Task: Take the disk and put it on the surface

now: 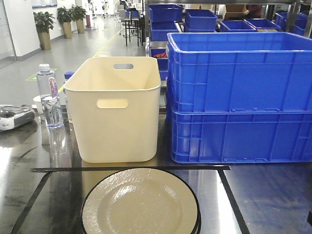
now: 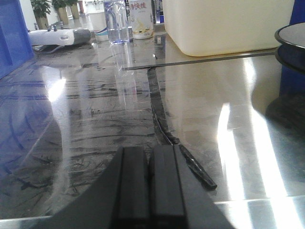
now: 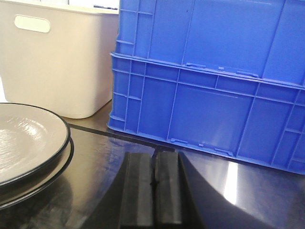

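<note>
The disk is a cream plate with a black rim, lying at the front middle of the surface, a dark glossy tabletop. In the right wrist view it sits on a second plate, and the disk is to the left of my right gripper, which is shut on nothing high over the surface. My left gripper is also shut and empty above the surface. The disk's rim shows far to its right. Only the tip of my right gripper shows in the front view.
A cream bin and two stacked blue crates stand behind the disk. Black tape lines frame it. A water bottle and a grey device are at the left. A loose tape strip lies near the left gripper.
</note>
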